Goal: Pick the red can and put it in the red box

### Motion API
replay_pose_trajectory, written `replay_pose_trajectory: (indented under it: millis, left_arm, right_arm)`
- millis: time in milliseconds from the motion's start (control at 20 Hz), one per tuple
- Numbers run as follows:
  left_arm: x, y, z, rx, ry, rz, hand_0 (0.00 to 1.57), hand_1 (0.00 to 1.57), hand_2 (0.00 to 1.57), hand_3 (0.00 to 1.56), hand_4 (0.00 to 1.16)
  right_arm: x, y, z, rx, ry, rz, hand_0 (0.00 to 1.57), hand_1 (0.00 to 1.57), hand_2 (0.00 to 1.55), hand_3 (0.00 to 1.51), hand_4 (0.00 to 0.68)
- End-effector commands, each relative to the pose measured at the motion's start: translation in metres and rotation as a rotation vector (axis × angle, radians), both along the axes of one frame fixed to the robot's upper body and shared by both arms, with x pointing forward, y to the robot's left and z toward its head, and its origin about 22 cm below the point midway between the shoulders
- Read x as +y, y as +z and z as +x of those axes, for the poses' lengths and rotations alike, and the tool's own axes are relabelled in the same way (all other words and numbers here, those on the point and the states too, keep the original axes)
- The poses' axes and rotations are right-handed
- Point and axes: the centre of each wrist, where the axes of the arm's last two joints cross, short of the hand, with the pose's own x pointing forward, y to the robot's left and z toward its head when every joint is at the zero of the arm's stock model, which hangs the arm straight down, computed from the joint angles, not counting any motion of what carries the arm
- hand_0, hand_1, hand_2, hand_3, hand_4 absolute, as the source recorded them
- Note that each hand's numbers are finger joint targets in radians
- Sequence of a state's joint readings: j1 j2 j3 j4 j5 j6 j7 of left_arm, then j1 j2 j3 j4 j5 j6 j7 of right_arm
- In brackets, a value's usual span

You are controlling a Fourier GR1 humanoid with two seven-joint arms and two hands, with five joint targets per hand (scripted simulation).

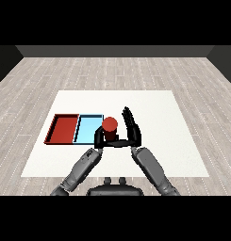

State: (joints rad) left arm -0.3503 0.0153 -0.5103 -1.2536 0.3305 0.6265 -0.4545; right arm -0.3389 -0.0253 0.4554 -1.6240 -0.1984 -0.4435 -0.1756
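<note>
Head view (downward, forward) over table (183, 141)

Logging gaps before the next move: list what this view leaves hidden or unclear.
- Head view: the lower body of the red can is covered by the left hand and right hand.
- Whether the can rests on the table or is lifted cannot be told.
- The light blue tray has its right end hidden behind can and left hand.
- The red tray shows fully.

Red can (110, 125) base behind fingers (100, 138)

Bright even light, white table (173, 141) glare-free, faint shadows — darker back wall (115, 51)
</note>
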Motion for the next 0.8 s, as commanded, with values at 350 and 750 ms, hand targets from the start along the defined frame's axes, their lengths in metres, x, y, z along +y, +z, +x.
replay_pose_trajectory:
  millis: [350, 750]
  left_arm:
    - [0.058, 0.027, 0.038, -0.047, 0.099, 0.015, 1.57, 1.57, 1.57, 1.48, 1.13]
    - [0.123, 0.036, 0.052, -0.031, 0.242, 0.155, 1.57, 1.57, 1.57, 1.49, 1.12]
  right_arm:
    - [-0.093, 0.009, -0.034, -0.039, -0.064, 0.055, 0.00, 0.00, 0.00, 0.00, 0.000]
    - [-0.142, -0.003, -0.051, 0.029, -0.164, 0.042, 0.00, 0.00, 0.00, 0.00, 0.000]
